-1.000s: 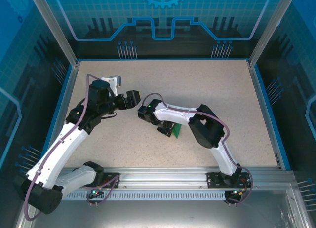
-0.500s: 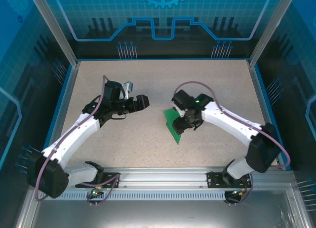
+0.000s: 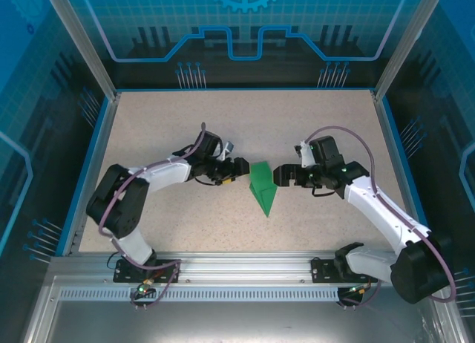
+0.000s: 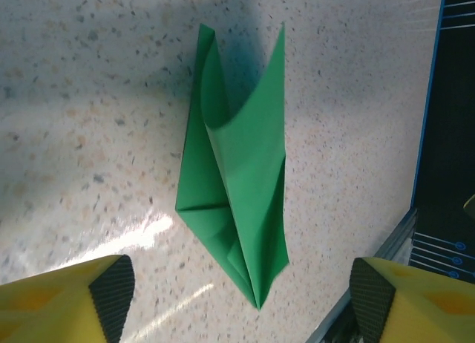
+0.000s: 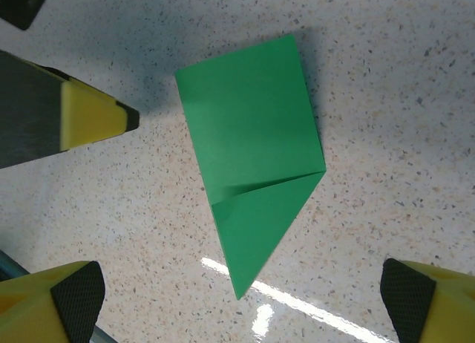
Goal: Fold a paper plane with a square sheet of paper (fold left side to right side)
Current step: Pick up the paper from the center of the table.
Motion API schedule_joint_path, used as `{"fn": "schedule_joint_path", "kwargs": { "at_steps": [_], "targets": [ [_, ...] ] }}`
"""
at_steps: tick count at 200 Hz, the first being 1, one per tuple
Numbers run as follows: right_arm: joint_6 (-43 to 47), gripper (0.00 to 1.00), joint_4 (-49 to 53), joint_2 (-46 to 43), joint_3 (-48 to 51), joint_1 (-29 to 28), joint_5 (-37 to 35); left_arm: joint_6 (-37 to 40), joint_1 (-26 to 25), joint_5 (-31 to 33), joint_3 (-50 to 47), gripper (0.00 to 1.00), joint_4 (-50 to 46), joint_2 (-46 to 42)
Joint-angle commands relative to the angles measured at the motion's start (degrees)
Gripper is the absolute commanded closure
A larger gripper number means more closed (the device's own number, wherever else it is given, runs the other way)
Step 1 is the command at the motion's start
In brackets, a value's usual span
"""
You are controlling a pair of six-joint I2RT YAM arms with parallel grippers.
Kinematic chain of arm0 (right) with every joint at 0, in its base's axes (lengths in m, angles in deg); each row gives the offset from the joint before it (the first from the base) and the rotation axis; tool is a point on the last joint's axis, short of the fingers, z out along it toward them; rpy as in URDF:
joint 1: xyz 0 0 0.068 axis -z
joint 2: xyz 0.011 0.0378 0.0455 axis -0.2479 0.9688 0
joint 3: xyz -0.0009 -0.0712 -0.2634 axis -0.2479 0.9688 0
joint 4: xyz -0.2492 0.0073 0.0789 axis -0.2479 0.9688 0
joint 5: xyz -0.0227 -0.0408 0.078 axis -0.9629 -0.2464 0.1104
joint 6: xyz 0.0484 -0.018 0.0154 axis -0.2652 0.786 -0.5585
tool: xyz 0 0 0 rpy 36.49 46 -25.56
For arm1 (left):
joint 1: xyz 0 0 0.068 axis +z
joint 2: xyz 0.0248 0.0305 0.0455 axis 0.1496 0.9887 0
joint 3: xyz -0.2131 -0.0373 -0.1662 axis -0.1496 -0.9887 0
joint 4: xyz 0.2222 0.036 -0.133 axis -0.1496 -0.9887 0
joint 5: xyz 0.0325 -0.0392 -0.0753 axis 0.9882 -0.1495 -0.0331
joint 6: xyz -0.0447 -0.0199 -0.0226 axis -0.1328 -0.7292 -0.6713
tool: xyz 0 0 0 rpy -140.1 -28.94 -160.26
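Paper plane between spread, empty fingers
Long axis runs up-down in frame; left fingers and right fingers flank it, equally near.

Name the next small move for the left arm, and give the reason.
Probably lower the left gripper to the near edge of the green paper and pinch it. The paper lies on the table between it and the right gripper, both open and clear of it; in the left wrist view a flap curls up off the layer beneath, so the crease looks unfinished.
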Motion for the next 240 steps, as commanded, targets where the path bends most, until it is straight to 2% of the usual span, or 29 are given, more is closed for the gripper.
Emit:
{"fn": "schedule_joint_path", "kwargs": {
  "at_steps": [1,19,47,106,136,153,181,194,240],
  "targets": [
    [-2.54,0.01,-4.19,-1.01,2.04,2.29,5.39,-1.29,-0.34,-3.49,3.38,0.23,5.04,4.0],
    [-2.42,0.01,-4.84,-0.83,2.67,2.9,6.35,-1.36,-0.51,-4.92,5.23,0.27,6.26,7.55],
    [-1.67,0.01,-4.96,-0.21,2.87,3.63,7.2,-0.91,-0.66,-6.08,7.93,0.4,6.52,11.9],
    [-1.49,0.01,-8.75,3.23,4.71,5.85,11.17,5.23,-0.52,-6.15,9.52,0.82,7.51,14.47],
    [3.39,0.01,-13.2,10.85,3.53,7.25,19.09,7.21,0.26,-9.77,6.77,0.98,12.19,13.78],
    [4.44,0.02,-18.84,13.81,3.72,7.74,22.57,7.08,0.92,-12.52,4.03,1.0,16.0,12.44],
    [4.65,0.19,-27.58,21.43,3.05,9.03,29.6,6.58,1.52,-17.11,0.8,1.0,21.05,10.75],
    [5.51,0.22,-30.29,24.79,2.64,9.33,31.49,6.61,1.6,-18.73,-0.26,1.0,22.42,10.14],
    [5.88,0.23,-36.55,32.1,2.19,10.77,34.59,6.99,1.83,-22.45,-1.74,1.0,23.9,8.94]
  ]
}}
